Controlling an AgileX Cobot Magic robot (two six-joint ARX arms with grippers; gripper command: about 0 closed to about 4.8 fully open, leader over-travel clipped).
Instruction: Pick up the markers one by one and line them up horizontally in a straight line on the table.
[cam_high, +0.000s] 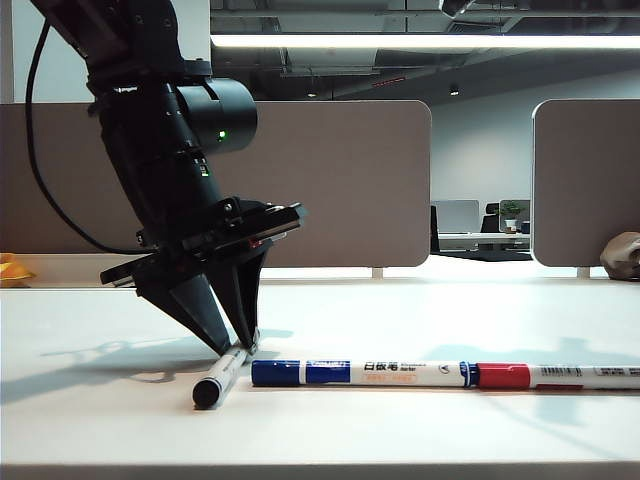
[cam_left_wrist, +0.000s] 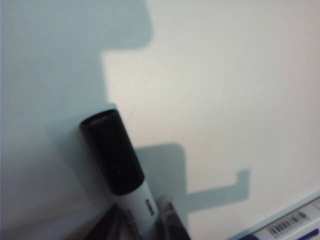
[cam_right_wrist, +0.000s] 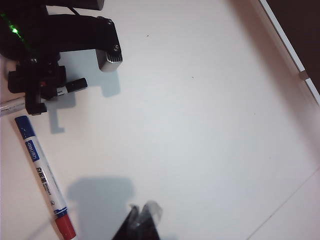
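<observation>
Exterior view: black marker (cam_high: 221, 377) between left claw (cam_high: 243, 349) fingertips.

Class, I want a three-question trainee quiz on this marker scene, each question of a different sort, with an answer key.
1. True or false: the left claw grips the black-capped marker at the end away from its cap.
2. Multiple choice: which markers already lie end to end in a line on the table? A) black and blue B) blue and red C) black and red
3. Short answer: is the right claw open or shut, and does it hold anything?

Key
1. True; the marker slants out of line, cap toward the camera in the exterior view.
2. B: the blue-capped marker and the red-capped marker.
3. Shut, holding nothing, hanging above the bare table.
</observation>
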